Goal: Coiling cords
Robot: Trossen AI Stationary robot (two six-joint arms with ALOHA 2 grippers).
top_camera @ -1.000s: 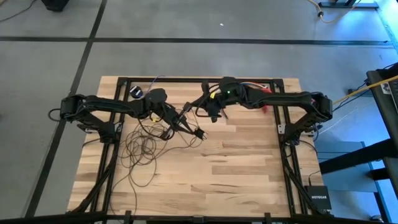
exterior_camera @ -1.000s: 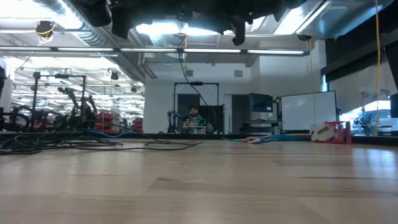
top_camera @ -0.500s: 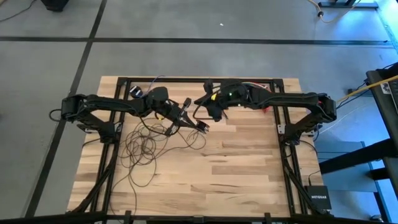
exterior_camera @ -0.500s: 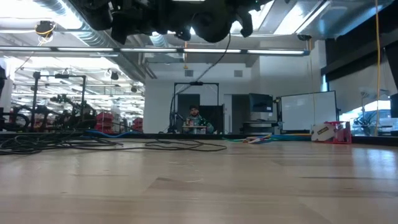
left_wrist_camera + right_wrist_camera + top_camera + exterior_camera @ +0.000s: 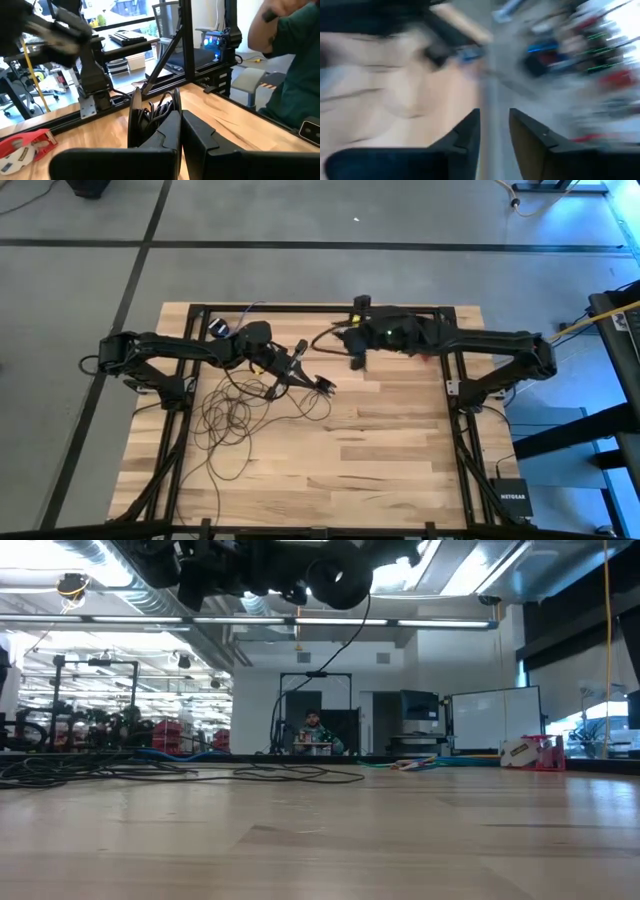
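My left pincer was out over the far middle of the worktop, with its two fingers pressed together. They were clamped on a black spool with cord wound on it; in my left wrist view several dark loops stood up just past the fingertips, gathered into a narrow coil. From above, the strand ran back from that pincer toward my left arm and down into the rest of the cords, which lay in loose, overlapping loops on the left half of the worktop, trailing toward the near edge. From the low camera the same tangle lay flat along the far left of the wood.

My right pincer was at the far edge of the worktop, right of my left one and apart from it. In my right wrist view its fingers stood with a clear gap between them and nothing in the gap, so it was partly open and held nothing.

A red object lay on the wood in my left wrist view, and a person in a dark green sleeve stood beyond the worktop's edge there.
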